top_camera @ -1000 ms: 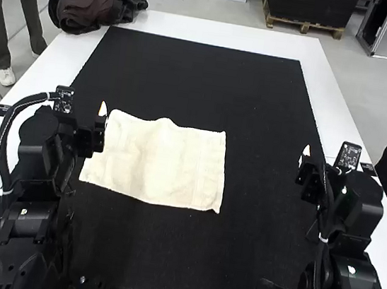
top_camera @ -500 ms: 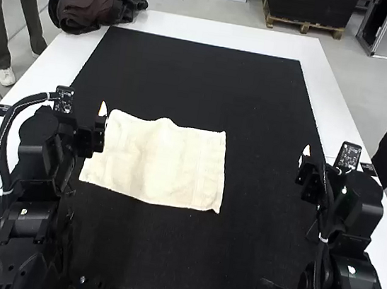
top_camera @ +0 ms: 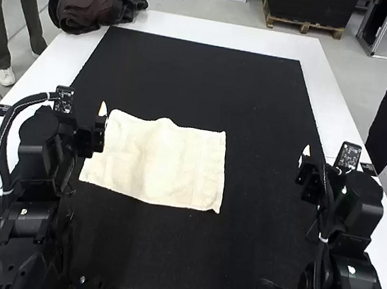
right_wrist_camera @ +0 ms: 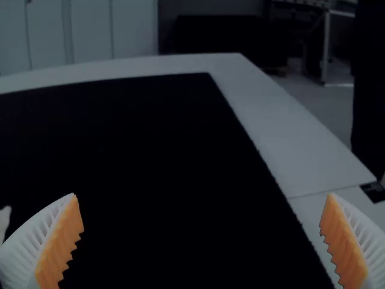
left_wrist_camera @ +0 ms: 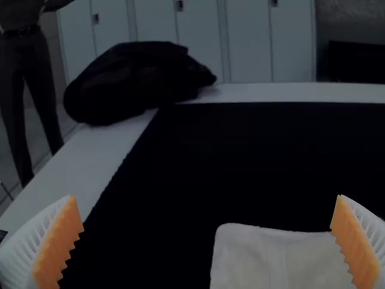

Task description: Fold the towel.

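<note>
Cream towel (top_camera: 159,161) lies spread, lightly rumpled, on the black mat (top_camera: 202,81), just as before; left gripper (top_camera: 96,135) and right gripper (top_camera: 308,177) haven't moved either, fingers wide apart.

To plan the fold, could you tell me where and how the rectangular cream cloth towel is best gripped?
I'd pinch the towel at its near right corner, coming down from the side of the right arm: the towel lies spread on the black mat, that corner jutting.
</note>
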{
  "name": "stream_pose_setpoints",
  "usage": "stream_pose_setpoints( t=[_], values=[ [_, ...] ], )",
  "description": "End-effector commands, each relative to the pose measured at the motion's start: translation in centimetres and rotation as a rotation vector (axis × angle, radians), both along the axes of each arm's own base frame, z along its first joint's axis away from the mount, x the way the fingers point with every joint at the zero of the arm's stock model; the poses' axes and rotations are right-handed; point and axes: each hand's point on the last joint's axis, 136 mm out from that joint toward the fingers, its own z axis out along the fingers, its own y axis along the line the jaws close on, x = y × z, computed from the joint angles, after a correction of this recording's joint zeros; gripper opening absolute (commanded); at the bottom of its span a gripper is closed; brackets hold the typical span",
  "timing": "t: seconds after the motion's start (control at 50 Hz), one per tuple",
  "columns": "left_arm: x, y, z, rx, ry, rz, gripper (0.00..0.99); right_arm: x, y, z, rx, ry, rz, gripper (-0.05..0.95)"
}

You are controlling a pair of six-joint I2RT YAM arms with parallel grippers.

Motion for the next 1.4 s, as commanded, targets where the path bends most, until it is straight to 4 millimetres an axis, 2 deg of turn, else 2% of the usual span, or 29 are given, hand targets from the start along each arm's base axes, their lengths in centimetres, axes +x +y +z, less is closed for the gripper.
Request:
stream_pose_setpoints(
  t=[0.0,1.38],
  values=[
    [-0.07,0.27,0.06,-0.006,-0.008,0.015,0.969,0.01,-0.02,0.15,0.011,-0.014,0.001,0.91],
    [-0.03,0.16,0.02,-0.003,-0.007,0.01,0.969,-0.01,-0.18,0.12,0.011,-0.012,-0.005,0.91]
  ],
)
